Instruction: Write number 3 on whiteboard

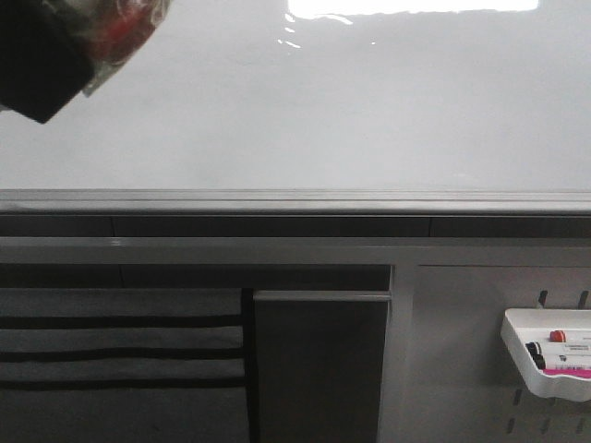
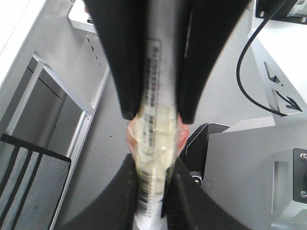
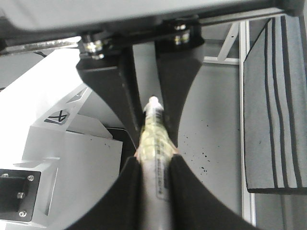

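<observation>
The whiteboard (image 1: pixel 323 111) fills the upper front view, glossy and blank above its grey edge rail (image 1: pixel 295 198); no number 3 shows on it. My left gripper (image 2: pixel 153 165) is shut on a white marker (image 2: pixel 152 143) wrapped in yellowish tape. A black gripper with tape and something red (image 1: pixel 55 46) sits at the board's top left corner in the front view. My right gripper (image 3: pixel 156 160) is shut on the same taped marker (image 3: pixel 153 129). Both wrist views show the other gripper's black fingers opposite the near ones.
A white tray (image 1: pixel 549 355) with several markers hangs on the grey perforated panel (image 1: pixel 462 369) at lower right. A dark panel (image 1: pixel 319 369) and a grey striped pad (image 1: pixel 120 351) lie below the rail.
</observation>
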`<state>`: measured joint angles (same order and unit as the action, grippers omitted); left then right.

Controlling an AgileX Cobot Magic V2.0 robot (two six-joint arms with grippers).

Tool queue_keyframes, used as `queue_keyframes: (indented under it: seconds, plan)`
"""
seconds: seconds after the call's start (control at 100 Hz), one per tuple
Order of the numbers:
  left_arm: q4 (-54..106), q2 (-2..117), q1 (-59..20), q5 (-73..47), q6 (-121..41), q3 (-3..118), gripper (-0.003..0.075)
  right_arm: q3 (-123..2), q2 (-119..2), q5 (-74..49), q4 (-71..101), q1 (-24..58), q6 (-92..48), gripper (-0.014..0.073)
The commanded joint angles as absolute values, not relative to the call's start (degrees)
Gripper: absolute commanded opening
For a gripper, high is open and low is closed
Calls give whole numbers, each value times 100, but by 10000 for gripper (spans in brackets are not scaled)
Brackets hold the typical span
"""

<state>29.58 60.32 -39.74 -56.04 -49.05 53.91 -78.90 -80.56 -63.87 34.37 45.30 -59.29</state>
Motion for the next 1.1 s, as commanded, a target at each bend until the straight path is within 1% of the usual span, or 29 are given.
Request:
queue_keyframes:
  seconds: [0.0, 0.02, 0.07, 0.12, 0.14, 0.17, 0.21, 0.26, 0.37, 0.46, 0.6, 0.73, 0.8, 0.88, 0.98, 1.09]
  plan:
    - [3222, 5943, -4002, -5445, -4908, 5590, 53, -8085, -7907, -6258, 3487, 4557, -5894, -31]
    - [3222, 5943, -3989, -5416, -4908, 5590, 95, -8085, -7907, -6244, 3390, 4557, -5809, -31]
    - [3192, 5943, -3950, -5326, -4908, 5590, 169, -8085, -7892, -6217, 3229, 4557, -5650, -31]
    - [3164, 5931, -3885, -5203, -4908, 5590, 275, -8085, -7853, -6177, 3080, 4557, -5444, -31]
    - [3150, 5931, -3851, -5136, -4908, 5590, 300, -8085, -7843, -6151, 3068, 4557, -5384, -31]
    - [3137, 5931, -3804, -5036, -4908, 5590, 356, -8085, -7816, -6112, 3058, 4557, -5306, -31]
    - [3137, 5904, -3723, -4891, -4908, 5590, 410, -8085, -7780, -6036, 3058, 4542, -5221, -31]
    - [3137, 5877, -3611, -4784, -4908, 5590, 448, -8085, -7711, -6000, 3042, 4496, -5111, -31]
    - [3126, 5710, -3259, -4749, -4908, 5567, 456, -8040, -7489, -5987, 2882, 4158, -4605, -31]
    - [3165, 5507, -2918, -4714, -4891, 5513, 456, -7811, -7204, -5931, 2882, 3633, -4321, -31]
    - [3307, 5038, -2330, -4479, -4605, 5220, 456, -7050, -6596, -5466, 2963, 2647, -3828, -31]
    - [3354, 4559, -1798, -4127, -4090, 4763, 456, -6157, -5888, -4703, 3262, 1886, -3667, -31]
    - [3593, 4315, -1562, -3920, -4005, 4522, 456, -5697, -5488, -4289, 3365, 1694, -3667, -31]
    - [3865, 4097, -1399, -3652, -4005, 4313, 456, -5194, -5055, -3779, 3389, 1655, -3667, -31]
    - [3905, 3997, -1372, -3374, -4005, 4169, 456, -4593, -4737, -3086, 3389, 1655, -3667, -31]
    - [3905, 3997, -1372, -3364, -4005, 4166, 456, -4243, -4576, -2596, 3405, 1655, -3667, -31]
